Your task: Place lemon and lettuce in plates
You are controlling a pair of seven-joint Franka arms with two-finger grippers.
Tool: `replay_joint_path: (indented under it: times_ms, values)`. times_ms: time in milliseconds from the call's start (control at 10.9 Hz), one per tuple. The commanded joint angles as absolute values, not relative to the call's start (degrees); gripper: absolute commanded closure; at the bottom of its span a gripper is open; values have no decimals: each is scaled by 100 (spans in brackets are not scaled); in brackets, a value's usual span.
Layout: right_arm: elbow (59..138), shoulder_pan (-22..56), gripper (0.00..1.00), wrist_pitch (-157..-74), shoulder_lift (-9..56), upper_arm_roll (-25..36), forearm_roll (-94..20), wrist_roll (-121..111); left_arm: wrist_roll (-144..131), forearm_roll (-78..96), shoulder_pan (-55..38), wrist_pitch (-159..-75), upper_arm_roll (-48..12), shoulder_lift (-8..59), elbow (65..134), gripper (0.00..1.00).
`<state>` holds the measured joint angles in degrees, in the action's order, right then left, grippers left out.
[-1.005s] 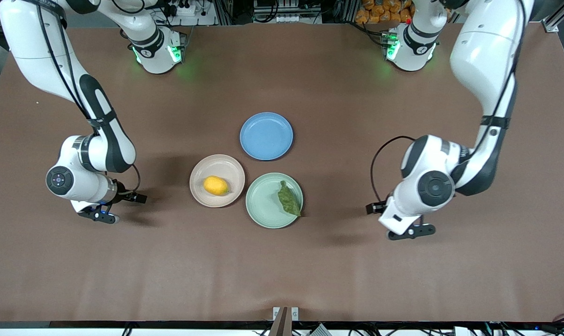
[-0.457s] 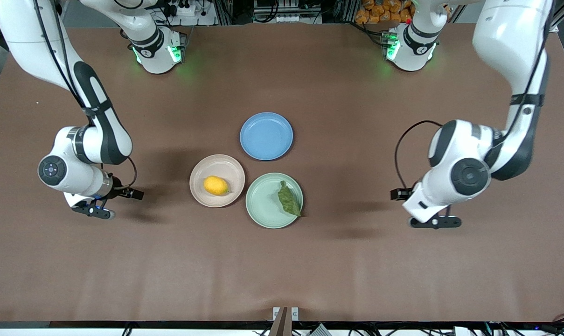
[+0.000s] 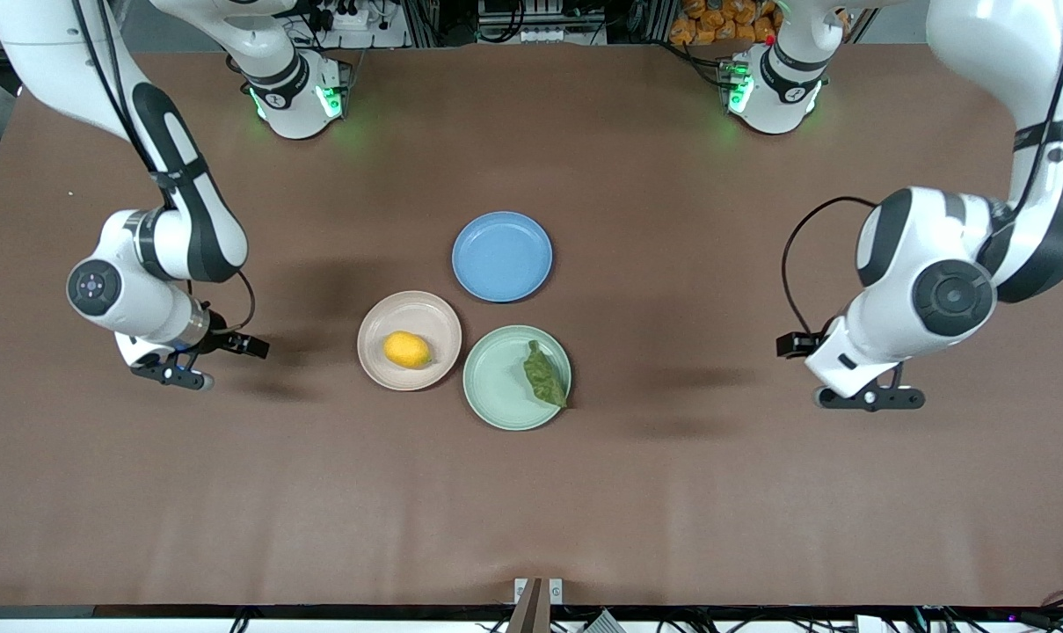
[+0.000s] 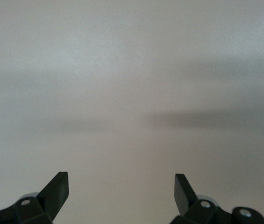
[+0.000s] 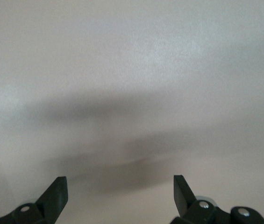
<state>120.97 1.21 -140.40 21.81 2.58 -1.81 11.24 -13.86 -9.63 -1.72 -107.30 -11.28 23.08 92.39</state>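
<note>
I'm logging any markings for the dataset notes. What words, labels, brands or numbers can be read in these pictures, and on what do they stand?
No readable text anywhere.
The lemon, lettuce and the three plates bear no print.
Small marks on the arm bases are too small to read.

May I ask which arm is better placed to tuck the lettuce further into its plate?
Left, probably: the lettuce lies at the mint plate's rim toward the open left claw, while the beige plate holding the lemon sits between it and the open right claw.
</note>
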Motion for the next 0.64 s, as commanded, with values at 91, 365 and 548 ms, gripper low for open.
replay_joint_path:
  times_ms: [91, 365, 548]
  values:
    - [13086, 149, 0, -14415, 1241, 185, -97, 1099, -810, -396, -202, -10443, -783, 1715, 9510, 0]
    - [13280, 281, 0, -14109, 757, 185, -97, 1169, -791, -1, -307, -10389, -485, 1469, 9457, 0]
    - [13280, 272, 0, -13713, 432, 185, -97, 1160, -800, 17, -316, -10345, -466, 1372, 9352, 0]
